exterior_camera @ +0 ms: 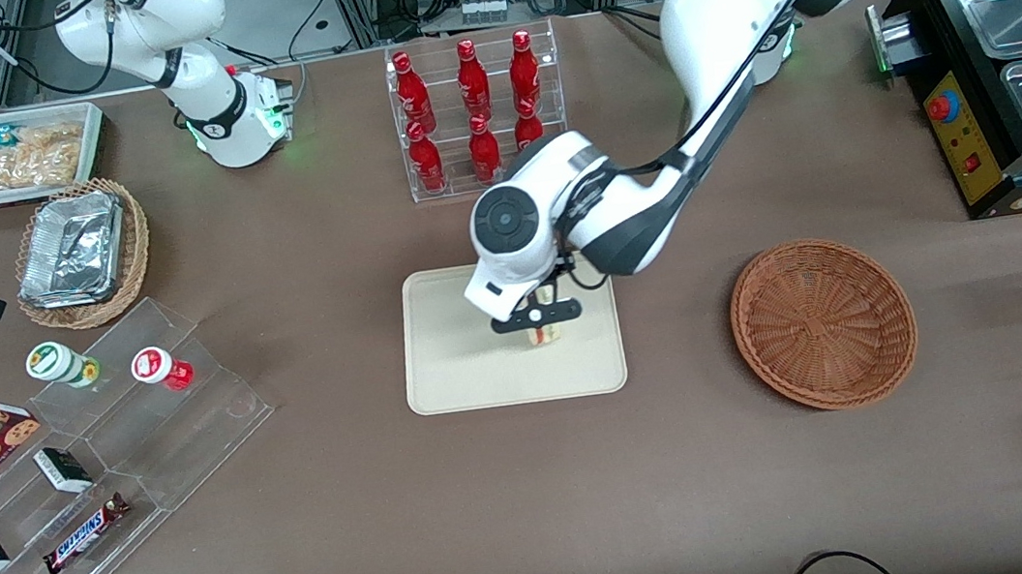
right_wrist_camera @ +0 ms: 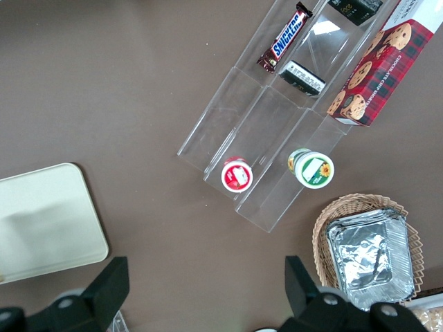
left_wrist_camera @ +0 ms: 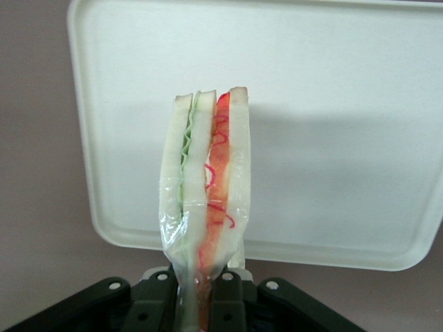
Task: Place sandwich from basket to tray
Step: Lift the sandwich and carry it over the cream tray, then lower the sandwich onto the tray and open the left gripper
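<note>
My left gripper (exterior_camera: 539,321) is over the cream-beige tray (exterior_camera: 453,372), shut on the sandwich (exterior_camera: 544,332). In the left wrist view the black fingers (left_wrist_camera: 158,297) pinch the clear wrap at one end of the sandwich (left_wrist_camera: 204,180). Its pale bread layers and its green and red filling point away from the gripper (left_wrist_camera: 199,294) toward the tray (left_wrist_camera: 332,138). Whether the sandwich touches the tray I cannot tell. The round reddish-brown basket (exterior_camera: 822,322) lies empty toward the working arm's end of the table. A corner of the tray (right_wrist_camera: 41,221) also shows in the right wrist view.
A clear rack of red bottles (exterior_camera: 478,115) stands farther from the front camera than the tray. Toward the parked arm's end are a stepped acrylic display (exterior_camera: 103,454) with snacks, a light wicker basket of foil containers (exterior_camera: 78,252) and a white bin (exterior_camera: 17,157). A black appliance (exterior_camera: 994,91) sits at the working arm's end.
</note>
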`<action>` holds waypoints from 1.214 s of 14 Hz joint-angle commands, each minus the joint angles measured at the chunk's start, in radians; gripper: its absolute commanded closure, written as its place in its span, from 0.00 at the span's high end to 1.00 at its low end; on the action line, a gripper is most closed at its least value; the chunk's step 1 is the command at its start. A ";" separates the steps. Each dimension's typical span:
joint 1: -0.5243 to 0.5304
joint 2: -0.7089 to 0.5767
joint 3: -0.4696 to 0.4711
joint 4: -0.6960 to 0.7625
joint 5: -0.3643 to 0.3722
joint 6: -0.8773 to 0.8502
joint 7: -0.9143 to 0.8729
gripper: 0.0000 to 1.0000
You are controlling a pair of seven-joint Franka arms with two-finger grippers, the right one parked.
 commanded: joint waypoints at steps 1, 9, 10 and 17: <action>-0.055 0.067 0.009 0.100 0.026 0.015 -0.040 0.24; -0.072 -0.008 0.067 0.099 0.092 -0.029 -0.065 1.00; -0.021 -0.060 0.064 0.097 0.077 -0.103 -0.061 1.00; 0.309 -0.422 0.059 -0.123 -0.024 -0.366 0.298 1.00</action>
